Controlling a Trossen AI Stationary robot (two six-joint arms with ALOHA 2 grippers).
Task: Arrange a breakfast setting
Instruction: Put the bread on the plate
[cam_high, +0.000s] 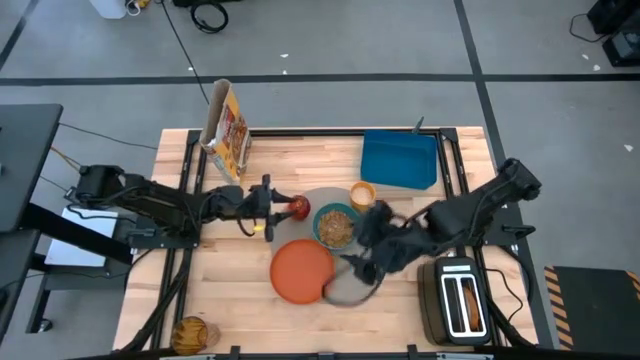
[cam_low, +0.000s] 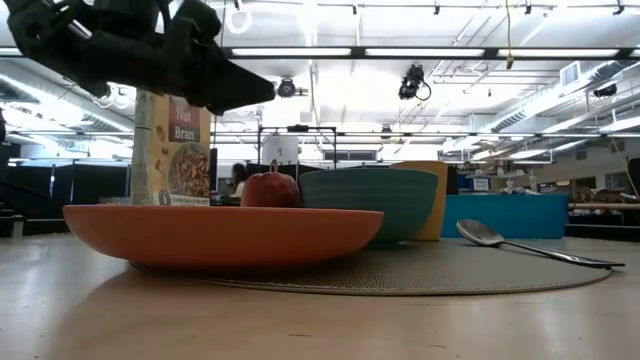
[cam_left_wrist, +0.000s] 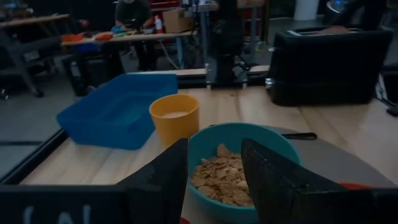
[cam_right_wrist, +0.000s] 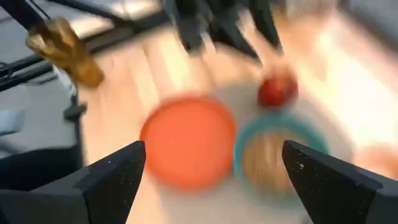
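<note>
Breakfast things sat grouped mid-table on the mat (cam_high: 345, 285). On it, the plate (cam_high: 300, 270) lay nearest the front edge, overhanging the mat's left rim. The bowl (cam_high: 335, 226), filled with brown cereal pieces, stood just behind the plate. The cup (cam_high: 362, 195) was just beside the bowl, toward the blue tray (cam_high: 400, 160) at the back. The spoon (cam_low: 530, 245) lay flat on the mat's right part, bowl end up, in the low view.

The apple (cam_high: 298, 208) was at the mat's left edge, just beside the bowl. The left gripper (cam_high: 275, 208) reached toward it from the left, and its fingers (cam_left_wrist: 165, 180) stood partly apart; it hung well above the apple and was not holding it.

The right gripper (cam_right_wrist: 211, 180) hung over the mat's right side with its jaws spread wide and nothing between them. Its view was blurred.

An amber glass lay at the front left corner, well apart from the rest. A cereal box (cam_high: 228, 128) stood at the back left, and the toaster (cam_high: 458, 298) at the front right.
</note>
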